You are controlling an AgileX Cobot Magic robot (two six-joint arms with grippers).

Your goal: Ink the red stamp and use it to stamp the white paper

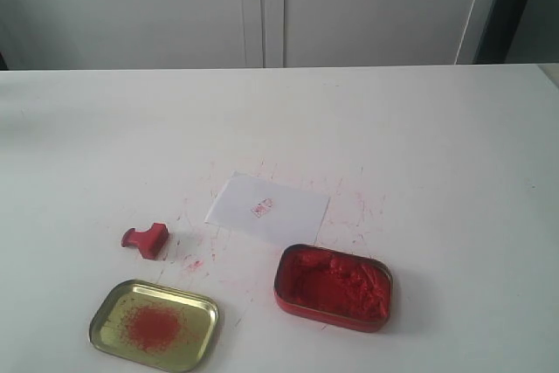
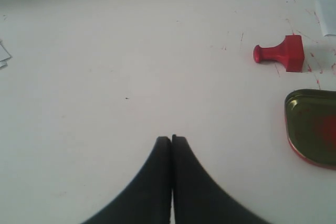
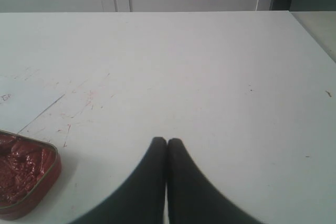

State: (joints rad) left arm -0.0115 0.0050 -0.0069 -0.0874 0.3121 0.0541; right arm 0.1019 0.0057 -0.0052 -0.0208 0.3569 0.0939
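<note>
The red stamp (image 1: 146,240) lies on its side on the table, left of the white paper (image 1: 267,207), which bears a small red mark in its middle. In the left wrist view the red stamp (image 2: 280,53) lies far from my left gripper (image 2: 171,139), which is shut with nothing in it. My right gripper (image 3: 167,141) is shut too and holds nothing; a corner of the white paper (image 3: 26,103) shows off to its side. Neither gripper shows in the exterior view.
An open red tin of lumpy ink paste (image 1: 334,286) sits at the front right of the paper, also the red tin (image 3: 23,174). A shallow gold tin with a red smear (image 1: 155,324) lies front left, also the gold tin (image 2: 313,127). Red specks dot the white table (image 1: 419,146).
</note>
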